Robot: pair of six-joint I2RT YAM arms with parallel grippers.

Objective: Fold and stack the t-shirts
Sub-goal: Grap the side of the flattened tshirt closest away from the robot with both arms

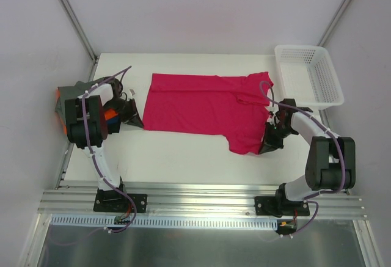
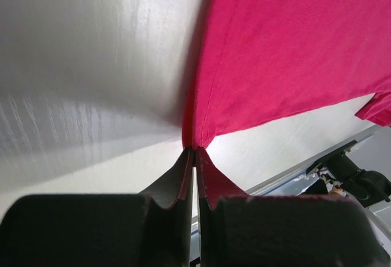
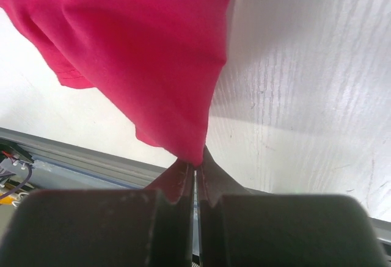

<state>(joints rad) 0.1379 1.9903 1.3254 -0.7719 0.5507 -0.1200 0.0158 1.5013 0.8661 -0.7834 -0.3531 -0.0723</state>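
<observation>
A bright magenta-pink t-shirt [image 1: 201, 105] lies spread flat across the white table [image 1: 183, 157], its neck end toward the right. My left gripper [image 1: 134, 120] is shut on the shirt's near-left corner; in the left wrist view the cloth [image 2: 293, 47] runs pinched into the closed fingertips of that gripper [image 2: 195, 149]. My right gripper [image 1: 269, 145] is shut on the shirt's near-right corner. In the right wrist view the fabric [image 3: 140, 47] hangs up from the closed tips of the right gripper [image 3: 195, 164].
A white plastic mesh basket [image 1: 299, 47] stands at the back right corner. Grey and orange cloth [image 1: 61, 99] is bunched at the table's left edge, partly hidden by the left arm. The metal rail [image 1: 201, 203] runs along the near edge.
</observation>
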